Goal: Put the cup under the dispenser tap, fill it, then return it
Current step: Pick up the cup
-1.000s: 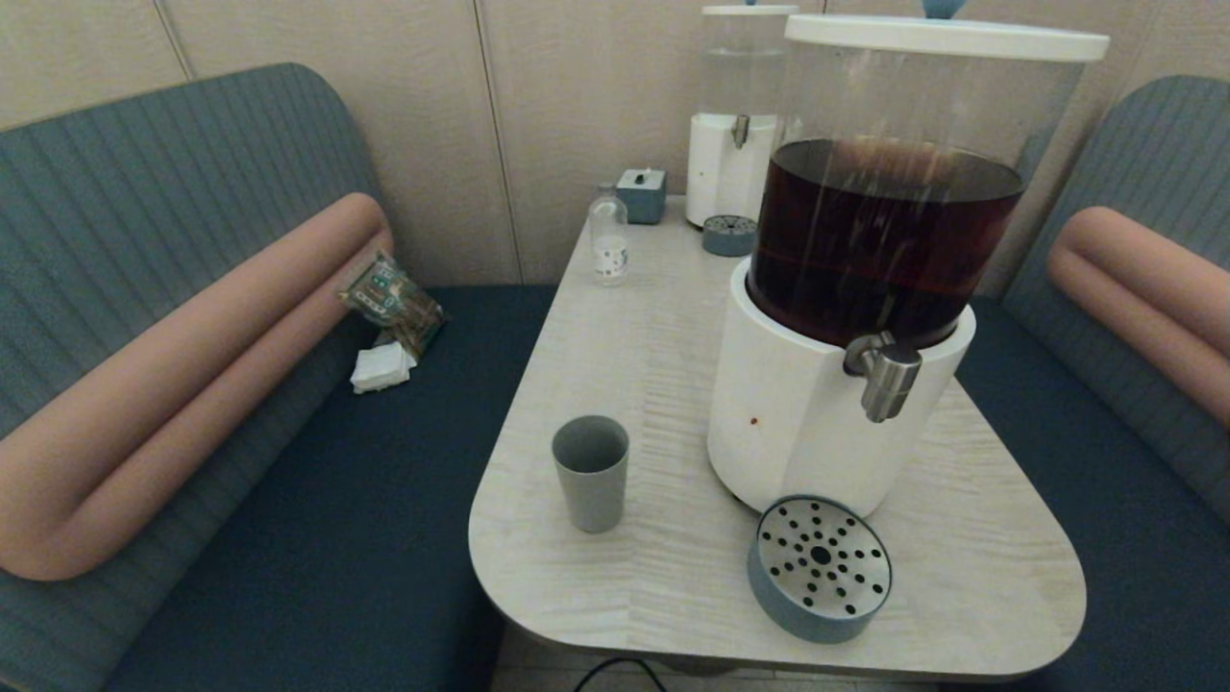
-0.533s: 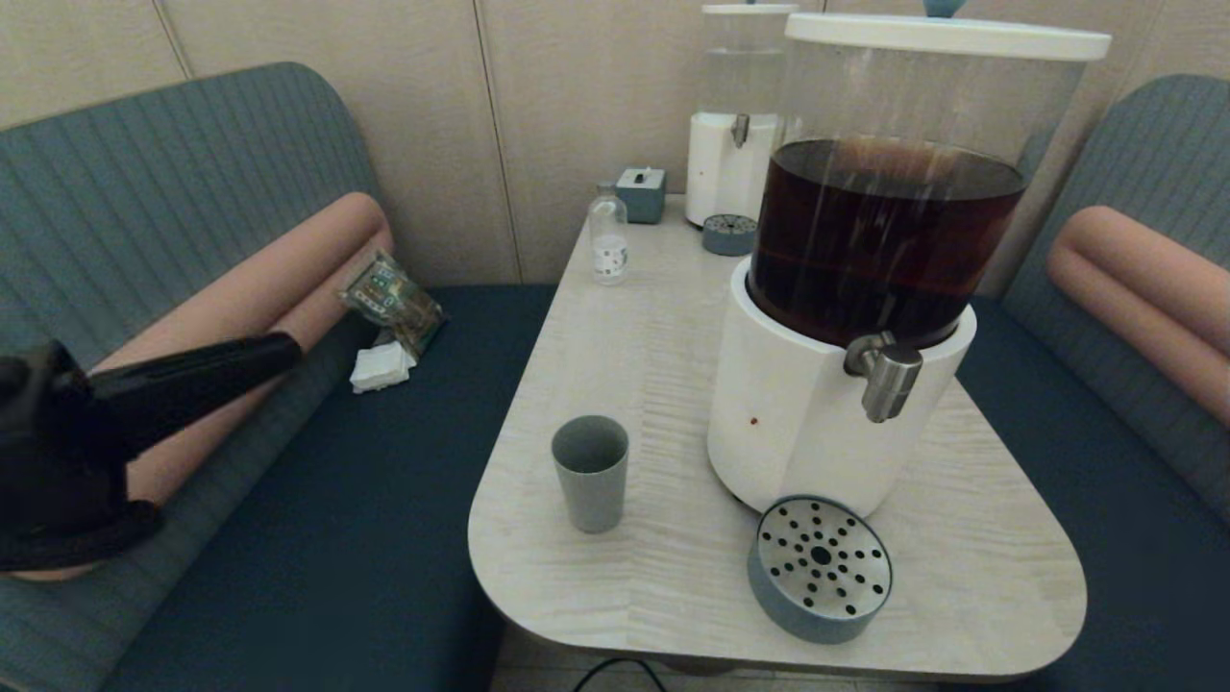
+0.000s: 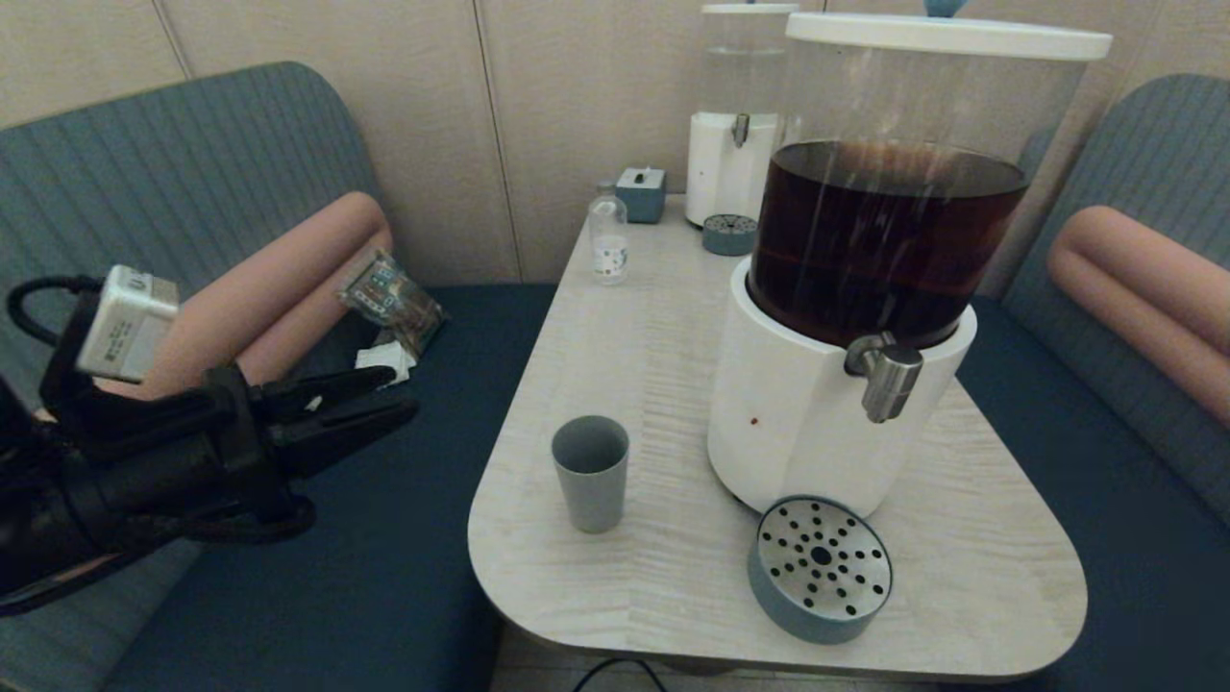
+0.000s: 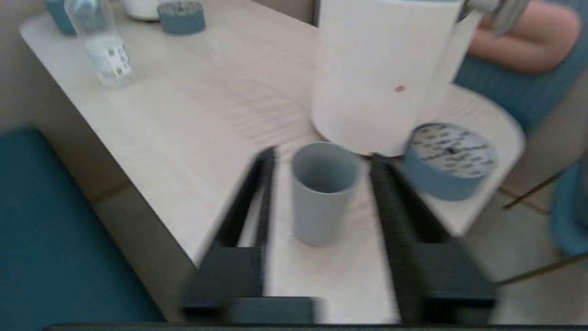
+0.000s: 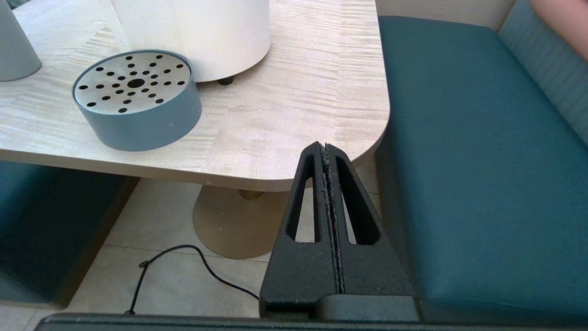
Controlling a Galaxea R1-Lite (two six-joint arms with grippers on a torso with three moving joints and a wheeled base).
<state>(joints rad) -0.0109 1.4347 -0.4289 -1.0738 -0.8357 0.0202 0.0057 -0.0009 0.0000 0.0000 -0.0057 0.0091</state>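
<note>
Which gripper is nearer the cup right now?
Left. The left gripper hangs open over the bench seat, off the table's left edge, pointed at the cup without touching it. The right gripper sits shut, low off the table's near right corner.

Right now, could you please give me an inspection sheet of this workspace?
Surface: pale wood-grain table, rounded corners.
Job's things: cup upright, left of the dispenser's white base; dispenser tap above the table, no cup under it; drip tray at the near edge.
Clutter: small clear bottle, grey box, second dispenser at the far end; snack packet and napkin on the bench.
Grippers: left gripper over the bench, fingers apart, pointing at the cup; right gripper below the table's edge, fingers together.
Cables: black cable on the floor.
Surroundings: blue benches, beige wall.
</note>
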